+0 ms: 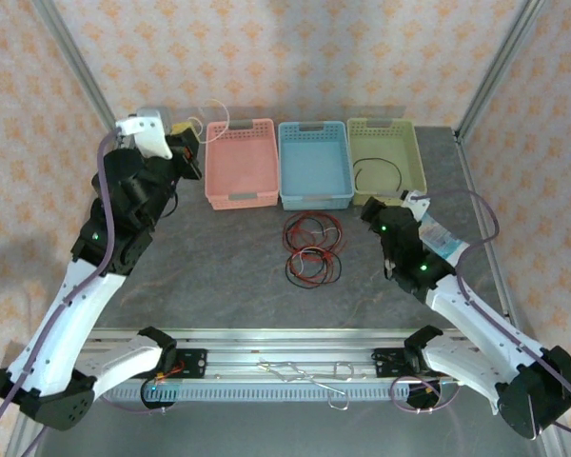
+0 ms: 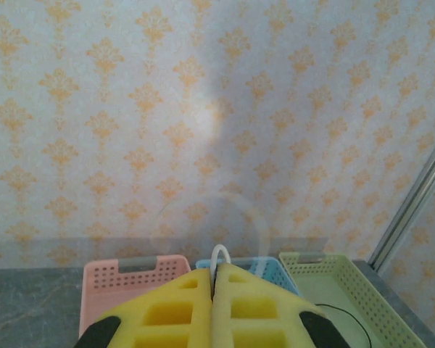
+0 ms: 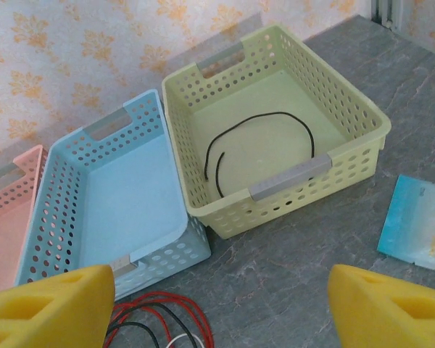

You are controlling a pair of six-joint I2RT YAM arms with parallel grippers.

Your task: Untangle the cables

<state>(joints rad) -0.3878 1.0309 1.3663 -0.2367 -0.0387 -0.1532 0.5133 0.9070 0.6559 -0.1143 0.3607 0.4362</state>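
The left pincer (image 2: 214,271), clamped on the white cable (image 2: 219,246), wants easing low over the pink basket (image 1: 238,164) before releasing; the right pincer (image 3: 221,308) stands apart.

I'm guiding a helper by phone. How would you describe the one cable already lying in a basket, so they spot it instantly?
At the far side of the table, find the green basket, rightmost of its row. On its floor lies a black cable in one loose loop. Unlike the red, black and white tangle on the table, it lies alone.
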